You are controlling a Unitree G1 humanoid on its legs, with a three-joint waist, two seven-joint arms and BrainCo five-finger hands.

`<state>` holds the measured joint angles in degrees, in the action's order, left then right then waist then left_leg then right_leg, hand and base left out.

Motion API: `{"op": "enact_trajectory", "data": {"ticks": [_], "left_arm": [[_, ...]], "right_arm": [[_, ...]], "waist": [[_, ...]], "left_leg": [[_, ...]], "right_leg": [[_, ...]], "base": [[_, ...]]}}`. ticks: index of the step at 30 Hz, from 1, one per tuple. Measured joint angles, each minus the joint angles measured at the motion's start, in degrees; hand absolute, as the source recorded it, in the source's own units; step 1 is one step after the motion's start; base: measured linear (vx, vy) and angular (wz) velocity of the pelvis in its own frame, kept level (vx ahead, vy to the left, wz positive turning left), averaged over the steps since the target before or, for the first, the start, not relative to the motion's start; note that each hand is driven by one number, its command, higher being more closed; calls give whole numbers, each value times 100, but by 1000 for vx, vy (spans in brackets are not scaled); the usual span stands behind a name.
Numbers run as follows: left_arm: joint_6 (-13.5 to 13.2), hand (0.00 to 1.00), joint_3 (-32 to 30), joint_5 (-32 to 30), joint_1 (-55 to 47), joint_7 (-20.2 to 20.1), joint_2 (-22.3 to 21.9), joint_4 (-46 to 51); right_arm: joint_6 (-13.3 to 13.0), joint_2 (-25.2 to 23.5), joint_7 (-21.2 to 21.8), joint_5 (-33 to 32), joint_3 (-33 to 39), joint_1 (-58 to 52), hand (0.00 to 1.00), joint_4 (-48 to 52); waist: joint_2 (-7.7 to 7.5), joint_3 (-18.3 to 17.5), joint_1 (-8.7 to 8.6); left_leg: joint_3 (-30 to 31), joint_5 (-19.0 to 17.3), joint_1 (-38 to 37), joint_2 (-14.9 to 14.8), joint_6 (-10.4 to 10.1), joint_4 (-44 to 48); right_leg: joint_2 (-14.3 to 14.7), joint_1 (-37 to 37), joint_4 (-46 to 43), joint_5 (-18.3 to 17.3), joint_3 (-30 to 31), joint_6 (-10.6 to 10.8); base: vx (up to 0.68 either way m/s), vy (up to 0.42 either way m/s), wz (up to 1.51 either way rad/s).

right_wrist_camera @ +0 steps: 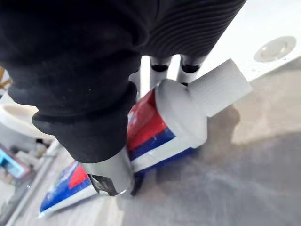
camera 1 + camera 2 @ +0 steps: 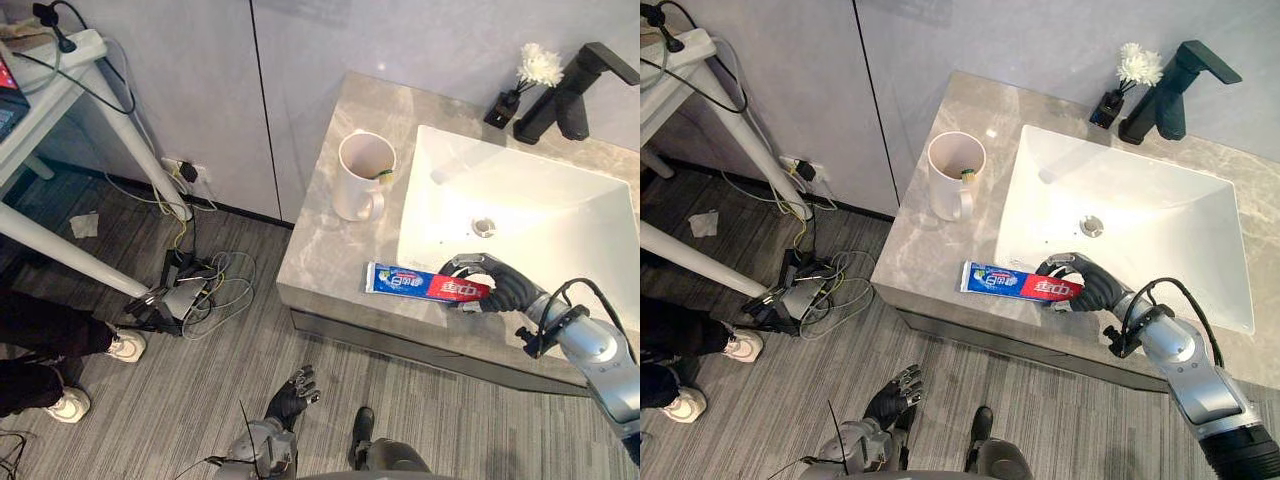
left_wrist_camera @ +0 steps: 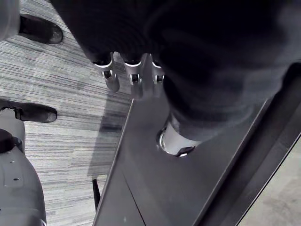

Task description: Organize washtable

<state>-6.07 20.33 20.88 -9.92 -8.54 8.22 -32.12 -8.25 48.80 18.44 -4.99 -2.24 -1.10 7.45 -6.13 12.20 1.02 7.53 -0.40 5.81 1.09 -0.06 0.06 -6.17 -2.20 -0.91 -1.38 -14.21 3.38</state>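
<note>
Your right robot hand (image 2: 497, 287) is closing round the toothpaste tube (image 2: 420, 283): the thumb lies at the near side of the tube just behind the white cap, and the fingers curl round its far side. The hand is at the red cap end, while the blue tail of the tube points left. The tube lies along the near strip of the grey marble surface (image 2: 318, 250), just in front of the white basin (image 2: 540, 200). You cannot tell from these views whether the cap end rests on the stone or is slightly raised.

Your left robot hand (image 2: 290, 395) hangs low over the grey floor, near the front of the cabinet, with its fingers relaxed and spread and nothing in it.

A cream mug (image 2: 360, 178) stands upright on the surface to the left of the basin, well apart from the tube, with a small green-tipped item (image 2: 384, 175) at its rim. At the far right, a black faucet (image 2: 572, 95) stands behind the basin, and a small dark vase (image 2: 503, 107) with a white flower sits just to its left. On the floor at the far left, a person's legs (image 2: 60, 345) in white shoes show beside a tangle of cables (image 2: 195, 285).
</note>
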Motion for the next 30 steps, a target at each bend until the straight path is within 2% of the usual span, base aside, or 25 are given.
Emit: {"op": "enact_trajectory", "data": {"ticks": [11,15,19,22,24,26,30], "left_arm": [[-5,0,-4,4,2,12,30,6],[-3,0,-96,339,-8,148,30,68],[-10,0,-458,653,-52,247,-4,470],[-65,0,-822,858,-179,271,-33,858],[-69,0,-1008,1095,-340,277,-109,1297],[-72,0,-1200,1364,-506,275,-144,1915],[-178,0,-1383,2157,-650,233,-251,3688]], "right_arm": [[-86,105,81,-61,-344,341,100,12],[-90,111,41,-60,-408,586,100,-49],[-92,68,-136,-132,-196,938,100,-140],[-93,-141,-284,-180,281,1155,100,70],[-142,-157,-341,-242,483,1353,100,469],[-246,-296,-353,-349,612,1567,100,761],[-417,-956,-595,-598,693,2043,100,1343]], "waist": [[-35,21,-3],[-23,26,-18],[7,26,-9],[32,12,-9],[108,-28,-18],[171,-61,-20],[370,-180,10]], "left_leg": [[-137,-2,-57,-8,-2,-3],[-169,7,-69,-9,-11,-20],[-140,158,-138,-14,-18,-193],[-134,174,-160,-12,-21,-214],[-133,175,-171,0,-22,-203],[-119,174,-225,-1,-23,-205],[-31,174,-282,4,-24,-205]], "right_leg": [[-8,-2,-2,0,173,-1],[-9,-9,6,0,203,0],[-6,-9,8,0,186,0],[-7,3,7,2,182,1],[-17,18,3,3,162,3],[-18,82,5,3,138,3],[-22,196,15,2,25,3]], "base": [[-37,10,-7],[-56,6,-5],[-41,-1,3],[0,0,0],[0,0,0],[7,2,7],[-21,1,12]]}}
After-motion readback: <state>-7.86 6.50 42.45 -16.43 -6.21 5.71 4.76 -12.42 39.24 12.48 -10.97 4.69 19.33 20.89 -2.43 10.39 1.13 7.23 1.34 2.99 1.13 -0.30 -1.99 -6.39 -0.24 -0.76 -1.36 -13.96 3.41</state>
